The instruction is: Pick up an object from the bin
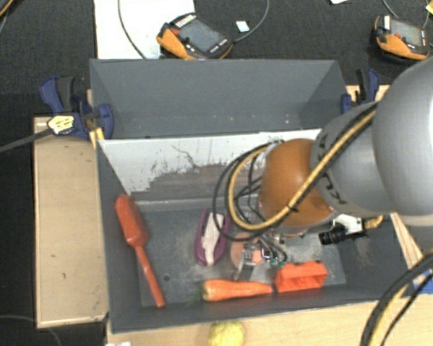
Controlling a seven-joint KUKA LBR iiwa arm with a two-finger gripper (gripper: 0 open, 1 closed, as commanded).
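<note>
Hanging low in the grey bin (pixel 179 268), the gripper (pixel 259 259) sits just behind the orange carrot (pixel 237 289), over that carrot's blunt right end. The carrot lies flat along the front wall and is the thing nearest below the tool. An orange cover (pixel 289 183) and loops of black cable (pixel 228 197) on the wrist hide most of the tool, so I cannot tell whether the jaws stand apart or together. A small pinkish patch shows right at the tip; it may be a separate thing, but that is unclear. Just right of the carrot, almost touching it, lies a red-orange block (pixel 301 276). Behind the carrot's left half a purple and white piece (pixel 209 238) stands tilted. Well to the carrot's left lies a red-orange scoop (pixel 137 245), its handle pointing toward the front wall.
</note>
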